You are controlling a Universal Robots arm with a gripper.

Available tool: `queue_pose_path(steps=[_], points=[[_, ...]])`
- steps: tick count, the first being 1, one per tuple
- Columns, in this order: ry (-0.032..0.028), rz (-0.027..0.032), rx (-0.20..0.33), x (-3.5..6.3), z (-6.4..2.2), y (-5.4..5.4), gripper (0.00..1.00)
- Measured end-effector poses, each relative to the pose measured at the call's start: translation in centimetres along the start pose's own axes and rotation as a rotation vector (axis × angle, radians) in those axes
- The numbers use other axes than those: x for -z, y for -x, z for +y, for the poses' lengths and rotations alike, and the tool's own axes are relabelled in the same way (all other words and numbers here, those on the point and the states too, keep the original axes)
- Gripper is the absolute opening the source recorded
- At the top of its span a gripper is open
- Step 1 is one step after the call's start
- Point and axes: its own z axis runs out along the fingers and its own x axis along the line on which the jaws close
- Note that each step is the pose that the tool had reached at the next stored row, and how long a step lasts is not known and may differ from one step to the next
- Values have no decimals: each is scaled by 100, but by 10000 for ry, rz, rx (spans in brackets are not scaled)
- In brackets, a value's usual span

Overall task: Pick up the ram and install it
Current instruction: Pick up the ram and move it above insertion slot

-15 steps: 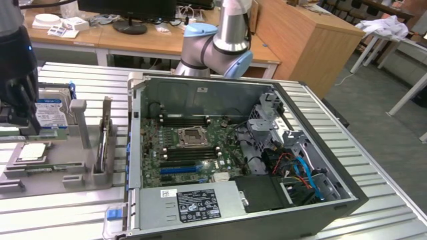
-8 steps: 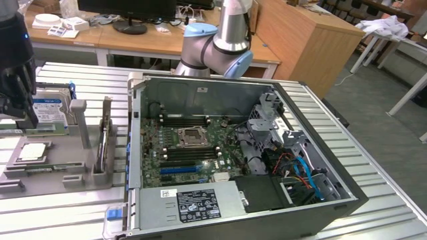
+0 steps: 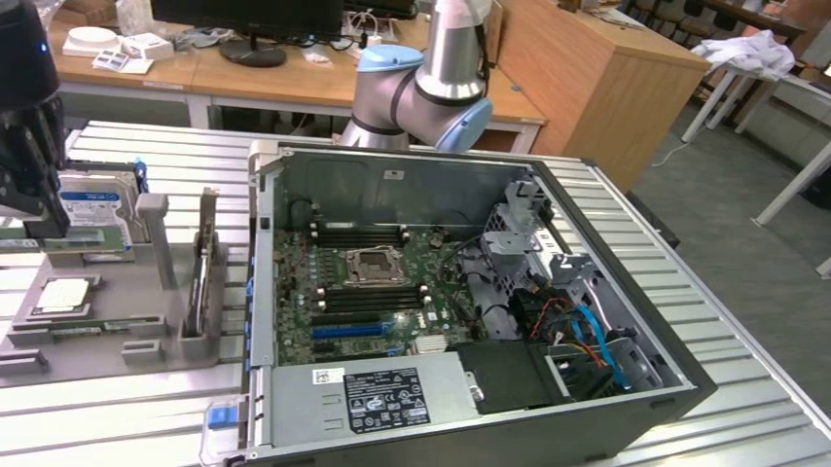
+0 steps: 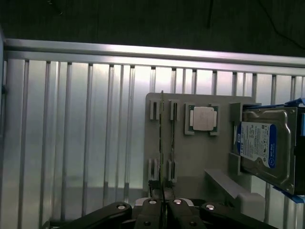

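The gripper (image 4: 163, 207) had its fingers pinched almost together on the ram (image 4: 162, 143). The ram hung edge-on and, as far as could be judged, well above the grey holder tray (image 4: 190, 157) at the exterior view's left, near the hard drive (image 4: 262, 148). Doing this lift well probably called for a straight upward pull with the stick level, so its lower edge cleared the tray's slotted posts, and a firm but gentle clamp on so thin a board.

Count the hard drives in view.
1. The blue-labelled hard drive sits in the grey holder tray, next to the square processor chip. Others may be hidden inside the open computer case.
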Motion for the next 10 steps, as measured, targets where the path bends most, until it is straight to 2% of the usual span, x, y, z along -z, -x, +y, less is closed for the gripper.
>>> queue_pose_path(steps=[7, 10], points=[[0, 0, 0, 108, 0, 3, 12], [-2, -2, 0, 125, 0, 3, 12]])
